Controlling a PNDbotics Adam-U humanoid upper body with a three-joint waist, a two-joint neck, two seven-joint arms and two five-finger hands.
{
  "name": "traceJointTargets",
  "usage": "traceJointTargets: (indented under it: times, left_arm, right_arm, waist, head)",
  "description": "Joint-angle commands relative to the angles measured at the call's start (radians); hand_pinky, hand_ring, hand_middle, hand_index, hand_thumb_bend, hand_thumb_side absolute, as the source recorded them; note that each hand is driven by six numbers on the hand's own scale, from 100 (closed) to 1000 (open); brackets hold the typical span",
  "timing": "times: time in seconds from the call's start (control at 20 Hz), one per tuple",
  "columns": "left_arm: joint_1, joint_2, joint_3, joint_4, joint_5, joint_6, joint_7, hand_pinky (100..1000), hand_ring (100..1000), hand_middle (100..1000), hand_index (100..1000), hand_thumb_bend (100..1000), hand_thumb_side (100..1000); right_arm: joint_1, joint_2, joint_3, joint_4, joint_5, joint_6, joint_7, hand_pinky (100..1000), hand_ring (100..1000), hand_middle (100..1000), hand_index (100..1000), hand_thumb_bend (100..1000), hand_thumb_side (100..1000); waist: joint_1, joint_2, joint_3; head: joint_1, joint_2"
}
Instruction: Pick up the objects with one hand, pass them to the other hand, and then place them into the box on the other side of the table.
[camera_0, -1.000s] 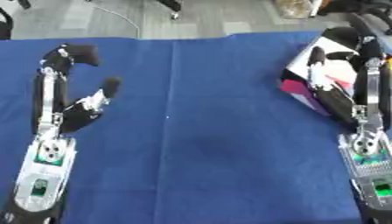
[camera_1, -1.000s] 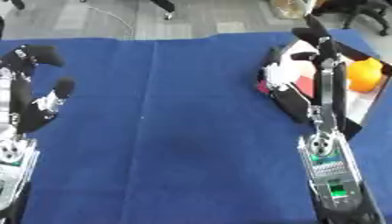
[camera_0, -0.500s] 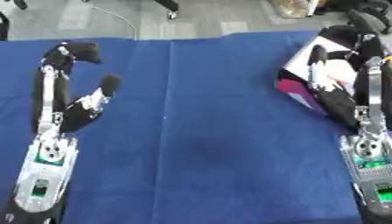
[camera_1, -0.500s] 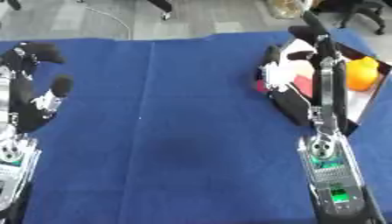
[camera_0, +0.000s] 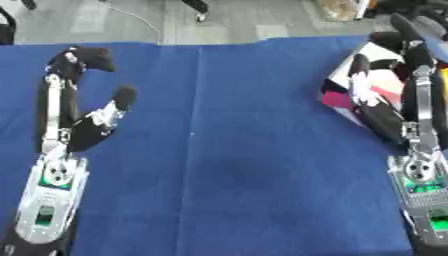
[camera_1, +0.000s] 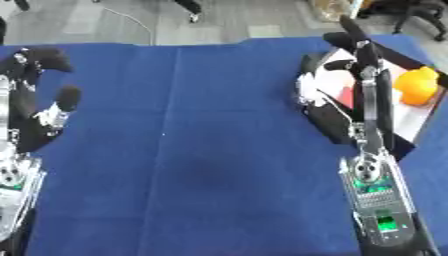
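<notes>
The box stands at the table's right edge, with black walls and a white floor. Inside lie an orange round object and something pink and white, partly hidden. My right hand stands upright over the box's left side, fingers partly bent, some curling left toward the thumb, open, with nothing clearly in it. On the table's left side my left hand is also raised, its fingertips bent over at the top and the thumb spread out. It holds nothing.
A blue cloth covers the table between the two arms. Beyond the far edge lies grey floor with a cable and chair legs. No second box shows on the left side.
Both hands keep nearly the same places and poses. The whole picture has shifted only slightly.
</notes>
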Motion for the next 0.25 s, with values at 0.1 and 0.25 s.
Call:
traceJointTargets:
  times: [0.1, 0.25]
  left_arm:
    - [-0.006, 0.004, 0.003, -0.018, -0.005, 0.001, -0.002, 848, 557, 556, 676, 667, 579]
    - [-0.004, 0.005, 0.005, -0.017, -0.006, 0.002, -0.001, 847, 557, 555, 677, 667, 579]
  right_arm:
    - [-0.009, -0.007, -0.003, -0.027, 0.006, 0.002, 0.001, 609, 811, 718, 922, 143, 480]
    - [-0.008, -0.01, -0.003, -0.028, 0.008, 0.002, 0.001, 610, 809, 718, 921, 141, 473]
  waist:
    - [-0.002, -0.025, -0.001]
    - [0.0, -0.028, -0.003]
  head:
    - [0.003, -0.003]
    - [0.002, -0.003]
